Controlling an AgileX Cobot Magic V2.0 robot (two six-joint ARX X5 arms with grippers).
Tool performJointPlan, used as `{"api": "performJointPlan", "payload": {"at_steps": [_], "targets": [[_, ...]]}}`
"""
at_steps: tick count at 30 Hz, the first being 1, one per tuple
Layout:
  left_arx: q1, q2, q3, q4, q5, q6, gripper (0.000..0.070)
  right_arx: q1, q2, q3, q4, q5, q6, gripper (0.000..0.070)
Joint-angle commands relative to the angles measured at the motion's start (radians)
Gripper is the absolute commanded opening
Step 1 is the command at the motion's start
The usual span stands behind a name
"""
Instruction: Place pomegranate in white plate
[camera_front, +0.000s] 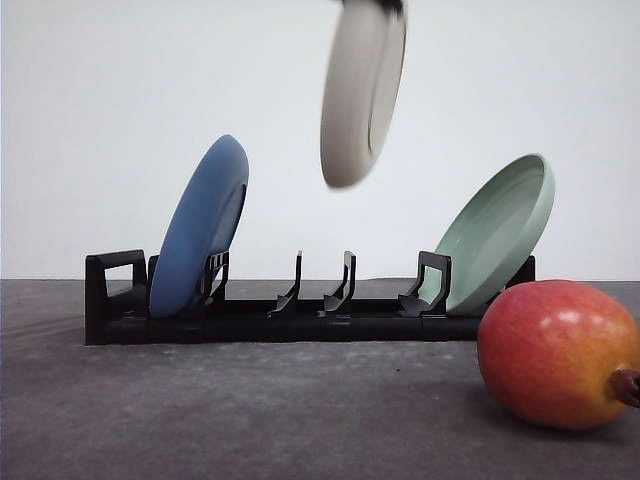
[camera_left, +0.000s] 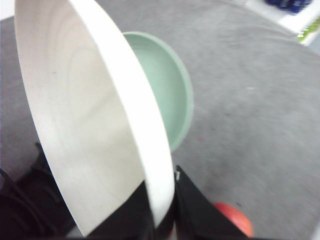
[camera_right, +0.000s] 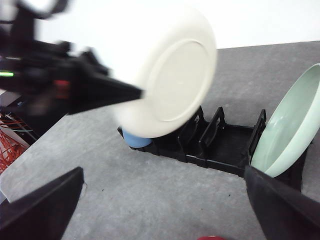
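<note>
The white plate (camera_front: 360, 95) hangs tilted on edge in the air above the middle of the rack, blurred by motion. My left gripper (camera_left: 162, 212) is shut on its rim, and in the right wrist view the left gripper (camera_right: 136, 93) reaches in from the side to the white plate (camera_right: 165, 75). The pomegranate (camera_front: 555, 350), red blending to orange with a brown nub, lies on the table at the front right, in front of the rack's right end. A bit of the pomegranate (camera_left: 235, 221) shows past the left fingers. My right gripper (camera_right: 164, 175) is open, high over the table, holding nothing.
A black dish rack (camera_front: 300, 315) stands across the middle of the grey table. A blue plate (camera_front: 200, 230) leans in its left end and a pale green plate (camera_front: 497, 235) in its right end. The rack's middle slots (camera_right: 215, 135) hold nothing.
</note>
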Motion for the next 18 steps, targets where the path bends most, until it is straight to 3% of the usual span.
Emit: {"api": "performJointPlan", "payload": {"at_steps": [1, 5, 12, 18], "targets": [[-0.042, -0.032, 0.024, -0.028, -0.016, 0.008, 0.0000, 0.000, 0.003, 0.014, 0.006, -0.001, 0.008, 0.0655], [-0.141, -0.125, 0.024, -0.109, -0.065, 0.010, 0.0000, 0.000, 0.003, 0.014, -0.003, -0.001, 0.008, 0.0655], [-0.338, -0.204, 0.007, -0.380, -0.258, 0.025, 0.0000, 0.000, 0.003, 0.014, -0.016, -0.001, 0.014, 0.0655], [-0.459, -0.205, -0.148, -0.491, -0.425, -0.076, 0.0000, 0.000, 0.003, 0.014, -0.016, -0.001, 0.020, 0.0655]]}}
